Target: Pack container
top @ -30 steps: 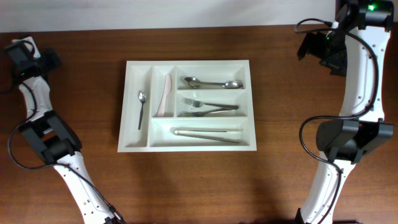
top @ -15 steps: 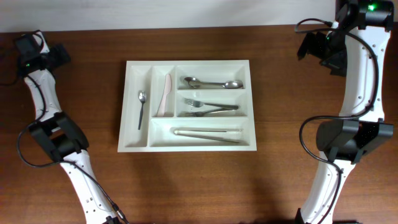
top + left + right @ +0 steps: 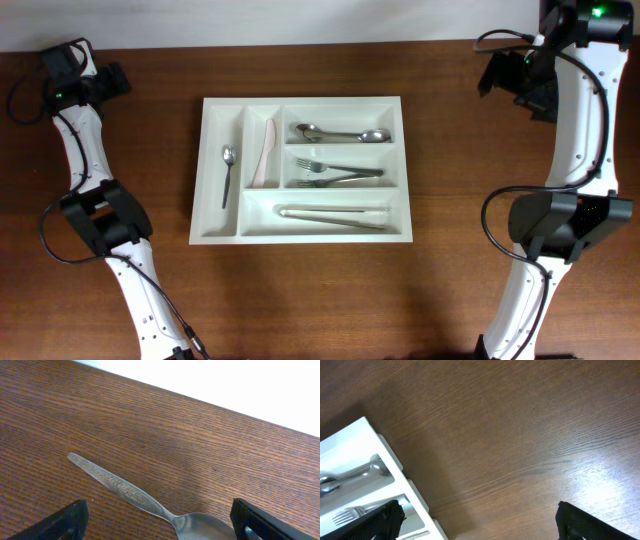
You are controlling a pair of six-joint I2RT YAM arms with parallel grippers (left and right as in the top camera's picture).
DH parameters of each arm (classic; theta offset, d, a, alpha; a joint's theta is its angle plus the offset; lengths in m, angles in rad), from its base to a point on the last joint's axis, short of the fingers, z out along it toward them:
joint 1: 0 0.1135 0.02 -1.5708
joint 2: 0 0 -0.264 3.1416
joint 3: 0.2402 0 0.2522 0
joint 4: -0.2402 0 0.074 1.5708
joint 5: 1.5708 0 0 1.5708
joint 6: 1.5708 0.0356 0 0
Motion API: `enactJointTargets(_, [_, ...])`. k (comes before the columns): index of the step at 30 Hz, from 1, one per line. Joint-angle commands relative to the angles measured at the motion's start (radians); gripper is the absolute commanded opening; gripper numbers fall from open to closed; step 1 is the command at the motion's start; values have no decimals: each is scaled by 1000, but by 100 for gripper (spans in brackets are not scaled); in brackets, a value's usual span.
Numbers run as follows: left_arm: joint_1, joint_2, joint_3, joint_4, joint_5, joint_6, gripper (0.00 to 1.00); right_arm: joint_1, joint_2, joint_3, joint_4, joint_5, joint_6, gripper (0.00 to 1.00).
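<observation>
- Left pincer point(image 3: 108, 82) hangs with its jaws wide apart and holds nothing, well off the far-left corner of the cutlery tray point(image 3: 300, 238), straddling an ornate metal spoon point(image 3: 130, 495) that lies flat on the worktop point(image 3: 300, 300).
- Right pincer point(image 3: 512, 80) is also spread wide and empty, over bare wood off the tray's far-right corner.
- The white tray sits mid-worktop between the two arms, and packing looks nearly done.
- Leftmost narrow compartment: one small teaspoon point(image 3: 228, 175).
- Second narrow compartment: a pale knife point(image 3: 265, 152).
- Top long compartment: two spoons point(image 3: 340, 134), bowls at opposite ends.
- Middle long compartment: two forks point(image 3: 335, 172).
- Bottom long compartment: what looks like a pair of metal tongs point(image 3: 335, 214).
- The loose spoon appears to be the only item left out; it likely belongs with the other spoons.
</observation>
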Motion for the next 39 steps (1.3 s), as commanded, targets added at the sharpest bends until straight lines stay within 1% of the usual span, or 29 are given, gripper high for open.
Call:
enactJointTargets(1, [5,20,27,2,29,23,93,-2,-12,5,-2,-5,9,99])
enactJointTargets(8, [4,25,27,51,30,23,93,-2,-12,5,-2,-5,9,99])
enactJointTargets(12, [-10,25,27,72,92,88,93,-2,-12,5,-2,-5,9,99])
enactJointTargets(15, [-27,26,27,53,93,104,93,-2,-12,5,-2,-5,9,99])
enactJointTargets(19, [-58,26,27,10,96,201,93,-2,-12,5,-2,-5,9,99])
enactJointTargets(21, [-65,26,27,4,95,211,92,-2,-12,5,-2,-5,8,99])
enactJointTargets(23, [-69,26,26,4,87,211,89,-2,-12,5,-2,-5,8,99])
enactJointTargets(24, [-69,26,26,4,82,211,84,-2,-12,5,-2,-5,8,99])
enactJointTargets(27, [-68,26,26,1,51,211,79,-2,-12,5,-2,-5,9,99])
enactJointTargets(30, [-68,26,18,0,19,211,77,-2,-12,5,-2,-5,8,99])
enactJointTargets(32, [-64,26,8,0,16,211,76,-2,-12,5,-2,-5,9,99])
enactJointTargets(39, [-59,37,-23,-5,16,211,67,-2,-12,5,-2,-5,9,99])
